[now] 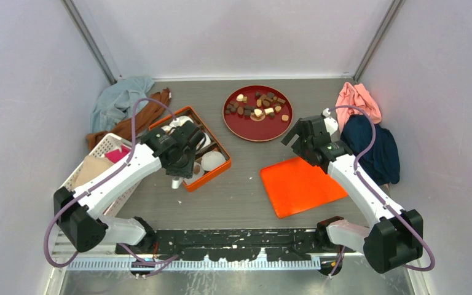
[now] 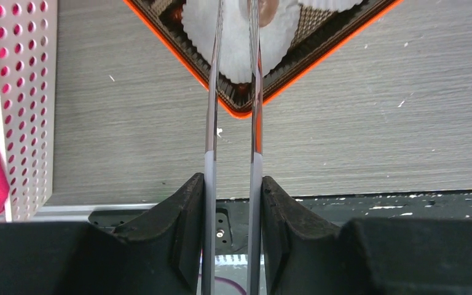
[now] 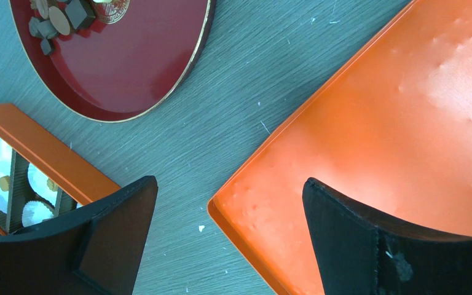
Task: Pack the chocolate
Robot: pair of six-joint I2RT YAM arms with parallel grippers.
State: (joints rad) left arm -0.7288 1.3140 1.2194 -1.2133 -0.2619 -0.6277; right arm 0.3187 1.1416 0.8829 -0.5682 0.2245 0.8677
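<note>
Several tiny chocolate pieces (image 1: 258, 106), dark brown, light brown and cream, lie on a round red plate (image 1: 246, 132); they also show in the right wrist view (image 3: 61, 18). My left gripper (image 1: 181, 157) is shut on metal tongs (image 2: 212, 123), whose tips reach over a white paper cup (image 2: 236, 49) in the orange box (image 2: 178, 61). A light brown rounded piece (image 2: 263, 9) sits at the tong tips, partly cut off by the frame edge. My right gripper (image 1: 295, 138) is open and empty, above the table between the plate and the orange lid (image 1: 301, 184).
The orange box (image 1: 187, 114) holds several white paper cups (image 1: 214, 161). A white perforated basket (image 1: 92, 163) with pink cloth stands at the left. Blue-grey and brown cloths (image 1: 123, 101) lie at the back left, pink (image 1: 357, 98) and navy (image 1: 375, 144) ones at the right.
</note>
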